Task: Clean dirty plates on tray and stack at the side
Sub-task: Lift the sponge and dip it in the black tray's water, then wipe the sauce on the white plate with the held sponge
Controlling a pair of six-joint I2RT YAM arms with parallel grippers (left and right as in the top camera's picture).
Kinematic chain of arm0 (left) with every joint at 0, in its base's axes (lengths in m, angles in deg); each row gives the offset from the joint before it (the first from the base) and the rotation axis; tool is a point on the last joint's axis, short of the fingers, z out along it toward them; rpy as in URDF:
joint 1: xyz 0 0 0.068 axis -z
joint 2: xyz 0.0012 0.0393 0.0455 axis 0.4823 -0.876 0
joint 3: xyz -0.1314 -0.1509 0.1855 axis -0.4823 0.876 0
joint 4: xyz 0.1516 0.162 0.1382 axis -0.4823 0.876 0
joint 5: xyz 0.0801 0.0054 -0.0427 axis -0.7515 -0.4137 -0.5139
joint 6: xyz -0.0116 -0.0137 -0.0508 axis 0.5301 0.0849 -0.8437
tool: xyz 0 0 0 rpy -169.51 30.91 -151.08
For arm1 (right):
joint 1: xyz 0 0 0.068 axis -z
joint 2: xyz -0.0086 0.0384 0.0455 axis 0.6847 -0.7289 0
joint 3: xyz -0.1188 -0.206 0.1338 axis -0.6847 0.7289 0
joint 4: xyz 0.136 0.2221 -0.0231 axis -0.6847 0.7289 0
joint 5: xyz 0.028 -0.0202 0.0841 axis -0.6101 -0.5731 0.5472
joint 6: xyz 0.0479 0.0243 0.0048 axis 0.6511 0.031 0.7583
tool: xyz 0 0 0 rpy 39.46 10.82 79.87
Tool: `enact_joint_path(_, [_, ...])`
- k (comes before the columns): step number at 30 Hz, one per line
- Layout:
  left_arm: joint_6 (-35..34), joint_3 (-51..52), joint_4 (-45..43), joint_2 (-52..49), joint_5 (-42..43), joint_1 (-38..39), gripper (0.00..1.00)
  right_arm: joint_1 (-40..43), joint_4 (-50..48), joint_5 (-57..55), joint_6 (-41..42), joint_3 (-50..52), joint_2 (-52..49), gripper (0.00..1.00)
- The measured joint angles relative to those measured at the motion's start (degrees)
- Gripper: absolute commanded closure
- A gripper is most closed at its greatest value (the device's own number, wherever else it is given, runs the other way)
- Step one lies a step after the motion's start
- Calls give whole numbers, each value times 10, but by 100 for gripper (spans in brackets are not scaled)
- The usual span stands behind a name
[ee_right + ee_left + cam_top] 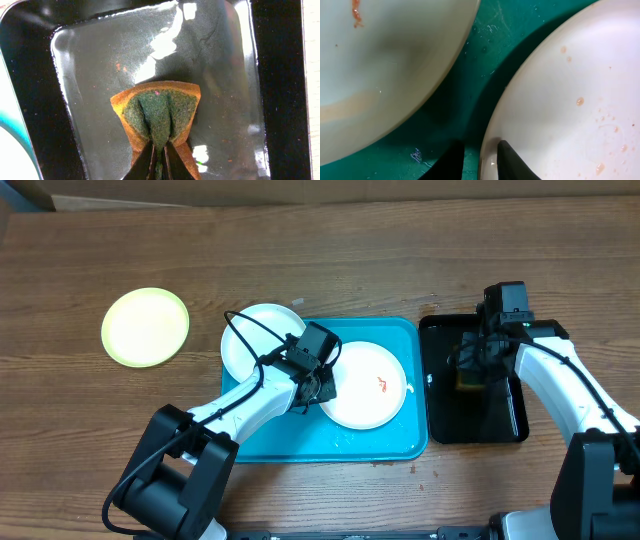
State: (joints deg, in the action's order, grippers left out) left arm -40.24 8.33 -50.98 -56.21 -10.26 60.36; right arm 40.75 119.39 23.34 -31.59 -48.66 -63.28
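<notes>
**Left hand at the rim**

Inside the turquoise tray, it appears open around the edge of a white plate. Well apart to that plate's right, over the black tray, the right hand is clenched on a sponge.

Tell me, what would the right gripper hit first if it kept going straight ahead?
Probably the floor of the black tray. The right gripper pinches a sponge that points at it, so the sponge would touch first. The gap is hard to judge.
</notes>
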Motion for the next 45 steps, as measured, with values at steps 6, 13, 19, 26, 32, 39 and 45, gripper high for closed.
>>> enact_joint_path(6, [0, -3, -2, 0, 11, 0, 96, -3, 2, -28, 6, -6, 0, 96])
enact_joint_path(13, [0, -3, -2, 0, 27, -7, 96, -59, 14, -80, 2, -48, 0, 96])
enact_joint_path(19, [0, -3, 0, 0, 37, -12, 96, -127, 10, -88, 1, -50, 0, 96])
enact_joint_path(26, [0, -3, 0, 0, 37, -12, 95, -219, -8, -75, 0, -50, 0, 96])
enact_joint_path(32, [0, -3, 0, -1, 37, -12, 93, -255, -11, -79, 0, -50, -6, 96])
enact_joint_path(39, [0, -3, 0, -1, 37, -12, 93, -273, -36, -90, 0, -50, -65, 96])
enact_joint_path(45, [0, -3, 0, -1, 37, -12, 93, -297, -42, -93, 0, -50, -102, 96])
